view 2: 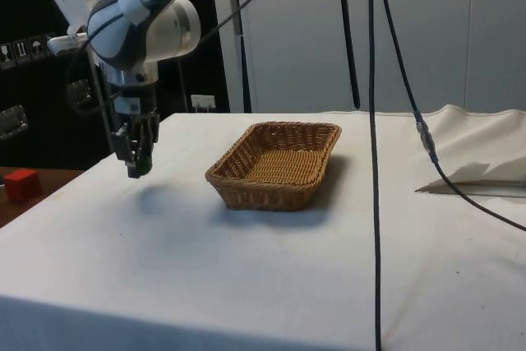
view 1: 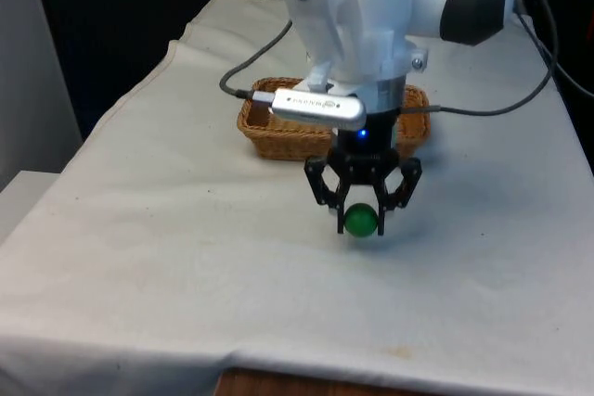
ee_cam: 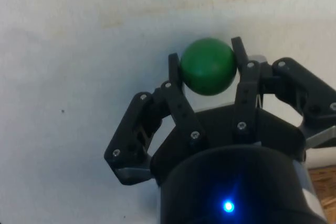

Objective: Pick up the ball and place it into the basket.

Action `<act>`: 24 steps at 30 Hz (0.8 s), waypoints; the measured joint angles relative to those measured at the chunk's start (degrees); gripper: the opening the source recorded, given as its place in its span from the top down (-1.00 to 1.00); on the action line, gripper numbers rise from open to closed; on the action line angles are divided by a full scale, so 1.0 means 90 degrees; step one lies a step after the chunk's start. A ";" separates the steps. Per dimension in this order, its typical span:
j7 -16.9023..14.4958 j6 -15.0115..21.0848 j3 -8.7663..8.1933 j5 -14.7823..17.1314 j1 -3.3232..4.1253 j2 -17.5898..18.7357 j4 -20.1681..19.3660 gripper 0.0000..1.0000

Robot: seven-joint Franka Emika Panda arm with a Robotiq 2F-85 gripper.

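Observation:
A green ball [view 1: 361, 220] sits between the fingertips of my black gripper [view 1: 361, 218], which is shut on it. In the side view the ball [view 2: 142, 162] hangs a little above the white cloth, with its shadow on the cloth below. The wrist view has the ball [ee_cam: 208, 66] pinched between both fingers [ee_cam: 175, 75] over bare cloth. The wicker basket [view 1: 269, 136] stands behind the gripper, partly hidden by the arm. In the side view the basket [view 2: 278, 163] lies to the gripper's [view 2: 138, 166] right, apart from it, and holds nothing.
Black cables [view 2: 374, 162] hang down across the side view and one runs over the cloth past the basket [view 1: 243, 70]. A red block [view 2: 21, 184] sits off the table at the side view's left. The table's near edge [view 1: 278, 373] lies in front of the gripper.

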 measured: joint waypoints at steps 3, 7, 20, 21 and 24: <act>0.0000 0.0000 -0.0006 -0.0045 0.0038 -0.0140 -0.0153 1.00; 0.0000 0.0000 -0.0019 -0.0185 0.0108 -0.0522 -0.0522 1.00; 0.0038 0.0000 -0.0025 -0.0522 0.0210 -0.1350 -0.1292 1.00; 0.0038 0.0000 -0.0025 -0.0522 0.0210 -0.1350 -0.1292 1.00; 0.0057 0.0000 -0.0025 -0.0579 0.0210 -0.1534 -0.1464 1.00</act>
